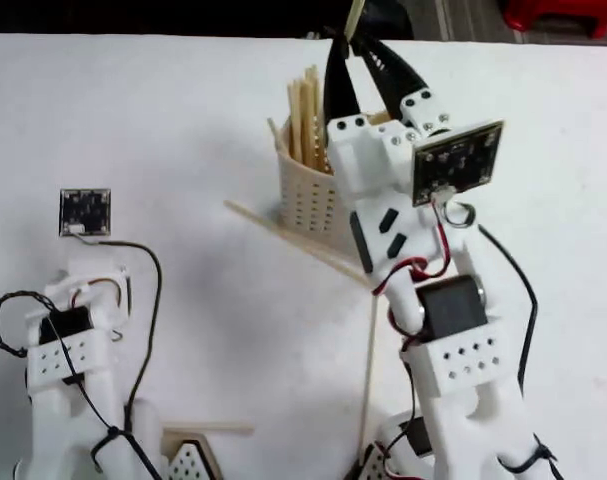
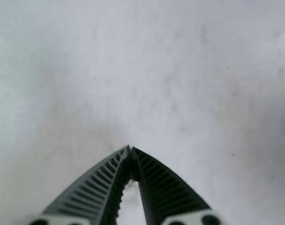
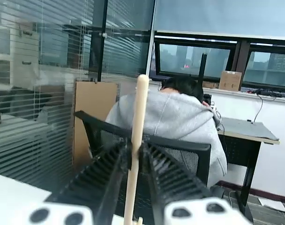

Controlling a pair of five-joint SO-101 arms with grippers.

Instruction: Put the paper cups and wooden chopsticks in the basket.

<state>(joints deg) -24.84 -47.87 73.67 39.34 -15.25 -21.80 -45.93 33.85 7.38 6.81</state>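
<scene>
Right gripper point(image 3: 135, 149) pinches a chopstick point(image 3: 141, 103) tight, raised beside the basket point(image 1: 308, 205) bristling with sticks point(image 1: 305, 110). Several loose chopsticks point(image 1: 368, 370) lie on the table point(image 1: 183, 120). Left gripper point(image 2: 130, 151) closed, holding nothing.

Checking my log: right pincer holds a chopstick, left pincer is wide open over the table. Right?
No. The left pincer is shut over the table, per the left wrist view; the right pincer does hold a chopstick.
</scene>
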